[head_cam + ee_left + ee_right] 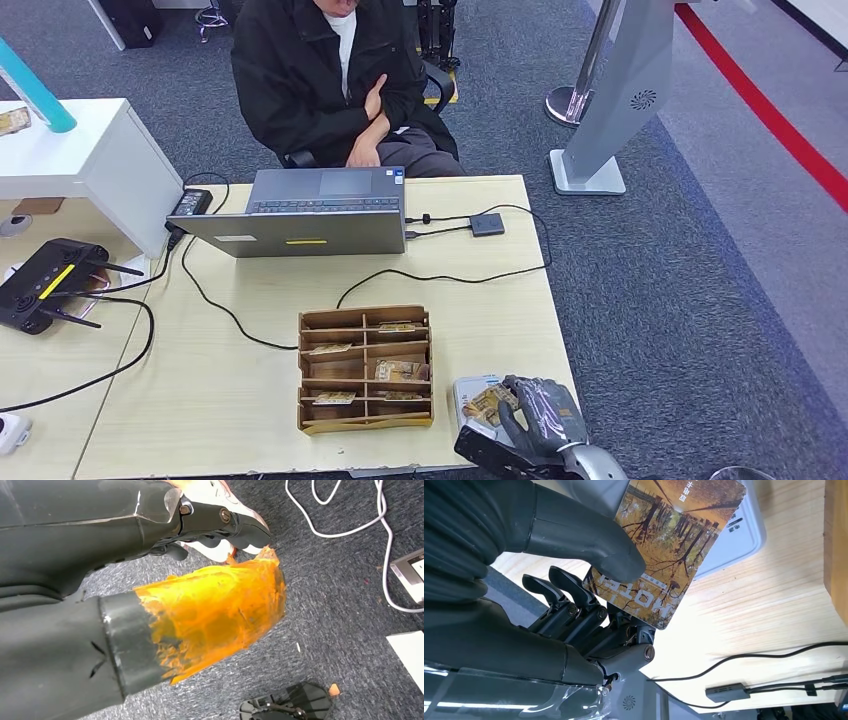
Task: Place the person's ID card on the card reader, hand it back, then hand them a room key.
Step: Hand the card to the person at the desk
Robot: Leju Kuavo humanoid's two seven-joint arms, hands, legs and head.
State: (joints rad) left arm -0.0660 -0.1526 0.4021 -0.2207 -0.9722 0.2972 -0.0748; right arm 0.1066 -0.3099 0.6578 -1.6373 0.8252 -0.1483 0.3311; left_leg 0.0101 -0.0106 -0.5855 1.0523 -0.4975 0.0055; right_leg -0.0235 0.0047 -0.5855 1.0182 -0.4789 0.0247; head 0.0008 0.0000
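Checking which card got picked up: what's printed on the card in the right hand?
An autumn tree scene in orange-brown on the card, clearest in the right wrist view.

The reader (470,392) is half covered by the right hand (540,412) and the card (487,403), so contact between card and reader can't be made out. The small print on the card (674,550) is too tiny to be read. The person (335,80) is cut off at the top edge. Cards in the wooden organizer (365,368) are too small to be told apart.

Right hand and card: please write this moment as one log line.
right hand: holds card | card: over card reader | left hand: hanging | person: seated
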